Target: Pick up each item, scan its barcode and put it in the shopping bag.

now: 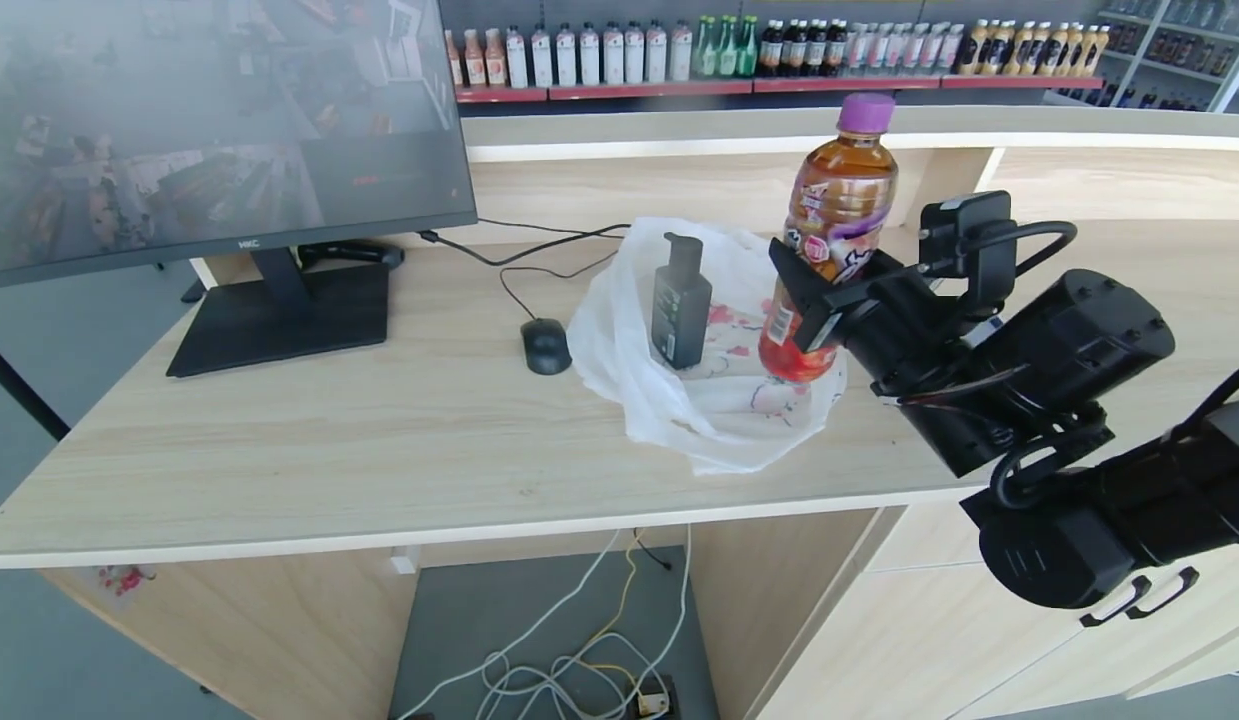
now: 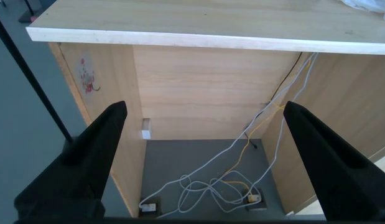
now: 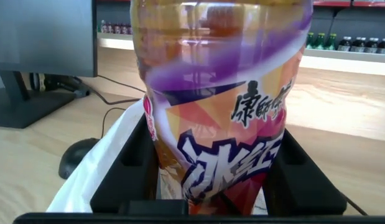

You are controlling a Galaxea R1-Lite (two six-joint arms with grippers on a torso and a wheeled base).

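An amber drink bottle point(image 1: 834, 225) with a purple cap and a purple-orange label stands upright in my right gripper point(image 1: 814, 305), which is shut on its lower half above the right side of the white shopping bag point(image 1: 704, 390). Up close, the bottle point(image 3: 220, 93) sits between the black fingers point(image 3: 120, 168). A dark pump bottle point(image 1: 681, 300) stands upright inside the bag. The bag's edge point(image 3: 96, 168) lies just below the held bottle. My left gripper point(image 2: 204, 162) hangs open in front of the counter's front edge, facing the cabinet opening, holding nothing.
A monitor point(image 1: 219, 130) on a black stand occupies the counter's left. A black mouse point(image 1: 545, 345) lies just left of the bag, its cable running back. Loose cables point(image 2: 223, 180) lie under the counter point(image 1: 379, 430). Shelves of bottles point(image 1: 779, 45) line the back.
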